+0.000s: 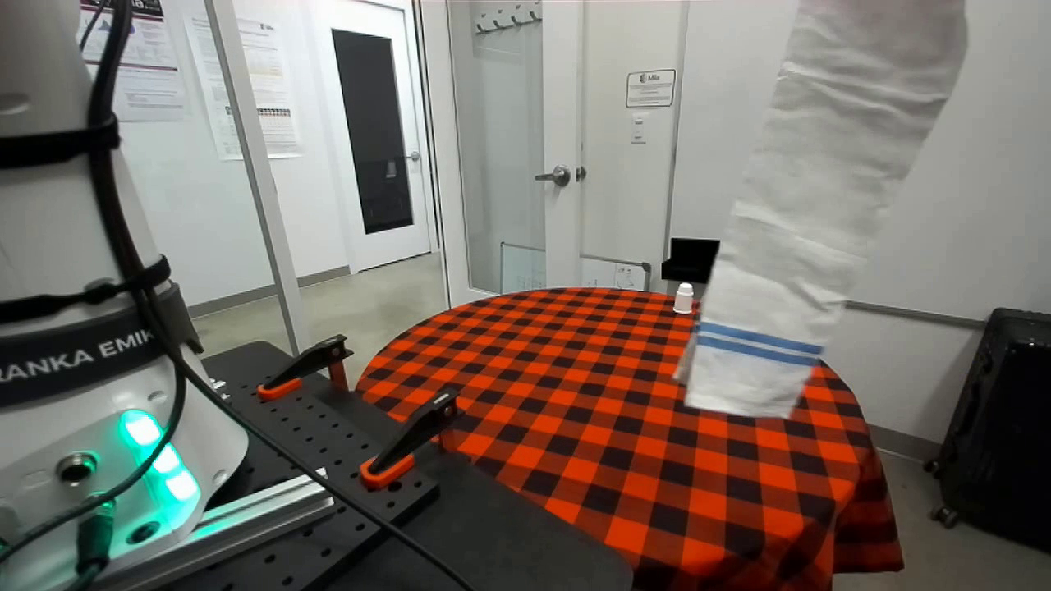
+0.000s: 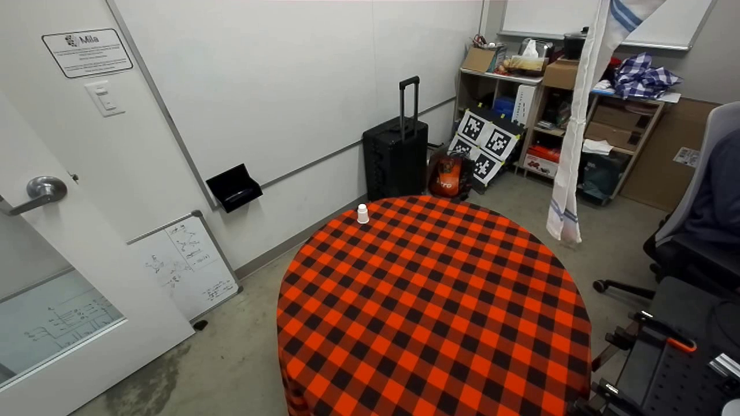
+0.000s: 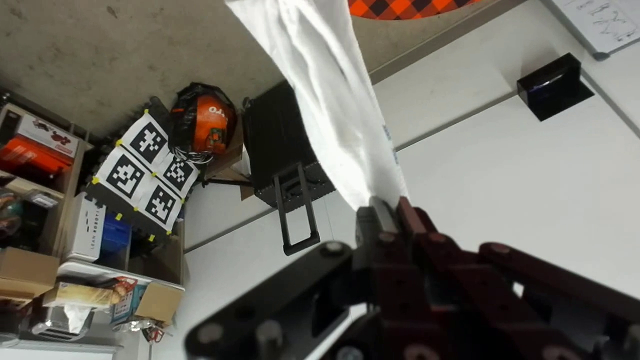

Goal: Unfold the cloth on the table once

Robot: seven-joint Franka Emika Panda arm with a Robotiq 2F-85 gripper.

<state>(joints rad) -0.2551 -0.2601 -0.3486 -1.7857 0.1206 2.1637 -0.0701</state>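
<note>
Jaws grip a hanging, blue-striped white cloth; a white container stands near an edge of the table.

The cloth hangs down from my gripper. In an exterior view I see it to the right of the table. On this table, near its edge, stands a bottle. Behind the table, by the wall, there is a suitcase, and to its right a bag, then shelves.
</note>
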